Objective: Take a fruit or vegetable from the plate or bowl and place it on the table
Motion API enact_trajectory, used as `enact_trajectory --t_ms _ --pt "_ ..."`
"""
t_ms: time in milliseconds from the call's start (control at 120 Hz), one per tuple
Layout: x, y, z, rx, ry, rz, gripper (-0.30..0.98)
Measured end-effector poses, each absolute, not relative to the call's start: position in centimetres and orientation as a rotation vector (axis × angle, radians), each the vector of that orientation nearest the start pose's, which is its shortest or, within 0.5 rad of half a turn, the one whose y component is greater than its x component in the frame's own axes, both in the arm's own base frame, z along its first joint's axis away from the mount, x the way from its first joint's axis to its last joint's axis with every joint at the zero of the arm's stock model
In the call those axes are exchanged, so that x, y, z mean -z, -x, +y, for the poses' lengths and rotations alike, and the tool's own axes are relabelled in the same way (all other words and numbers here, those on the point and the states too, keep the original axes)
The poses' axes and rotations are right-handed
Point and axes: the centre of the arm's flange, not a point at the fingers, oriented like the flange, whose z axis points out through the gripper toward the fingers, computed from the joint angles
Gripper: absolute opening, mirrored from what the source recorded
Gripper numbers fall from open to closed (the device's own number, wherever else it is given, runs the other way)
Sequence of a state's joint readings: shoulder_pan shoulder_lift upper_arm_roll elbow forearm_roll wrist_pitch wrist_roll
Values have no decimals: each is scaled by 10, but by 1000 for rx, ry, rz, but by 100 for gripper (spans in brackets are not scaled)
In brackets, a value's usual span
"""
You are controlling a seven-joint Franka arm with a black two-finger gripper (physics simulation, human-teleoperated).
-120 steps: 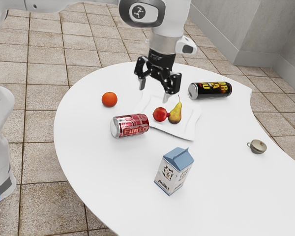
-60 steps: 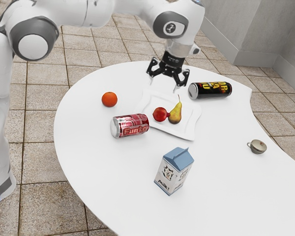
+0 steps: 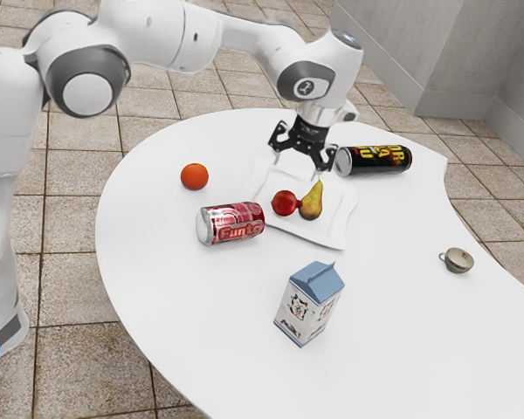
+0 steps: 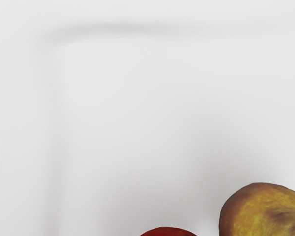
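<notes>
My gripper (image 3: 296,171) is open above the far part of the white square plate (image 3: 330,229), with nothing between its fingers. On the plate, a red round fruit (image 3: 284,203) lies beside a yellow-brown pear (image 3: 311,202), whose narrow end points up in the exterior view. Both fruits are on the near side of the gripper there. In the wrist view, the pear (image 4: 265,211) and the top of the red fruit (image 4: 168,231) are cut off by the picture's edge, and the plate (image 4: 108,30) lies below my hand.
An orange (image 3: 194,176) and a red can (image 3: 230,223) lie on the white table (image 3: 183,305) toward the exterior view's left. A black can (image 3: 373,160) lies behind the plate's right side, near the gripper. A milk carton (image 3: 309,303) stands in front; a small cup (image 3: 457,260) is farther right.
My gripper has shifted toward the exterior view's right over the last second, rising in the picture and then coming down a little toward the plate. The fruits and other objects have stayed put.
</notes>
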State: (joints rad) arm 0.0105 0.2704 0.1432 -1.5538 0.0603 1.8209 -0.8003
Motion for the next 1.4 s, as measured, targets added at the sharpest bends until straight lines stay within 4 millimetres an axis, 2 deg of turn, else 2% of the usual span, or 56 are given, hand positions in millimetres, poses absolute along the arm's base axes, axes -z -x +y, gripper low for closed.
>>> enact_trajectory --t_ms 50,142,308,392,500,650,792,983,1167,1300,1400 --pt "-487 -638 92 49 2747 -1327 69" --pt "-477 -640 76 48 2806 -1223 69" --pt "-462 -645 78 54 2849 -1122 69" --pt "-459 -649 66 65 2882 -1050 69" --pt "-458 -650 62 81 2907 -990 69" --pt "-445 -642 56 63 2930 -925 70" --pt "-424 -619 60 29 2947 -906 69" --pt "-422 -620 53 76 2970 -857 69" --pt "-416 -623 53 93 2976 -837 57" --pt "-414 -625 50 113 2966 -799 34" --pt "-419 -626 47 142 2941 -754 30"
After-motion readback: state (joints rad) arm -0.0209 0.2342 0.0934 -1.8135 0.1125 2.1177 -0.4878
